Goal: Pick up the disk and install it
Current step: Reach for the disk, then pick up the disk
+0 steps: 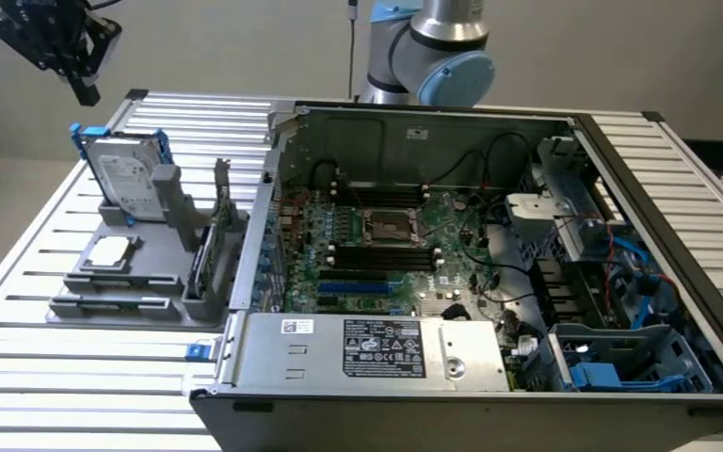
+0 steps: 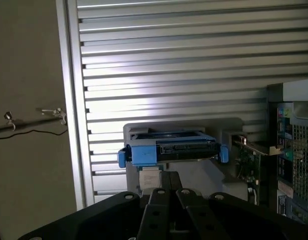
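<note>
Slatted metal surface (image 1: pixel 35 367), pale wall (image 1: pixel 211 47).
Ext. view: open PC (image 1: pixel 437 127). Disk (image 1: pixel 129 179) upright in holder (image 1: pixel 123 278); gripper (image 1: pixel 86 92) above, narrow, empty.

An open computer case (image 1: pixel 425 141) lies on a slatted aluminium table (image 1: pixel 86 377), with its green motherboard (image 1: pixel 387 245) exposed and a silver labelled power-supply box (image 1: pixel 375 350) along its near edge. Beside it, at the exterior view's left, a grey holder (image 1: pixel 123 282) carries a small square silver chip (image 1: pixel 109 251) and an upright expansion card (image 1: pixel 217 250).
</note>
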Robot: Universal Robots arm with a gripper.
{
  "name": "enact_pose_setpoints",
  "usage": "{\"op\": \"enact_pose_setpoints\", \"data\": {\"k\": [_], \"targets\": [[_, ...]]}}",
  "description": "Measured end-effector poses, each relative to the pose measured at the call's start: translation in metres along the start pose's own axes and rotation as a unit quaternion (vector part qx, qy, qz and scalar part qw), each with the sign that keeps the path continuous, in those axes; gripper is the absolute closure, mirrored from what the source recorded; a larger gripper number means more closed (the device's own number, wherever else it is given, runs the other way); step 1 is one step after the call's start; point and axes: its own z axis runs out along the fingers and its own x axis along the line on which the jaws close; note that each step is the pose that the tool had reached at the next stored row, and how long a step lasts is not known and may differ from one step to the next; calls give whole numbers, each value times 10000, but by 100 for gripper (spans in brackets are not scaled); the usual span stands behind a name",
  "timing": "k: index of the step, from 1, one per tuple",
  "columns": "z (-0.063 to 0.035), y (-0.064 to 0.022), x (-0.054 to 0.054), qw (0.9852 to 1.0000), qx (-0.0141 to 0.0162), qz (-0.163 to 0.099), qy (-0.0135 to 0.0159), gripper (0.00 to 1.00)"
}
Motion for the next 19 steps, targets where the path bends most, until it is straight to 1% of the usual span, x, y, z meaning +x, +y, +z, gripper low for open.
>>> {"op": "enact_pose_setpoints", "data": {"k": [15, 16, 17, 18, 19], "targets": [[0, 0, 2, 10000, 0, -1, 3, 89], [1, 0, 2, 10000, 0, 0, 3, 88], [0, 0, 2, 10000, 0, 0, 3, 83], [1, 0, 2, 10000, 0, 0, 3, 83], [0, 0, 2, 10000, 1, 0, 5, 77]]}}
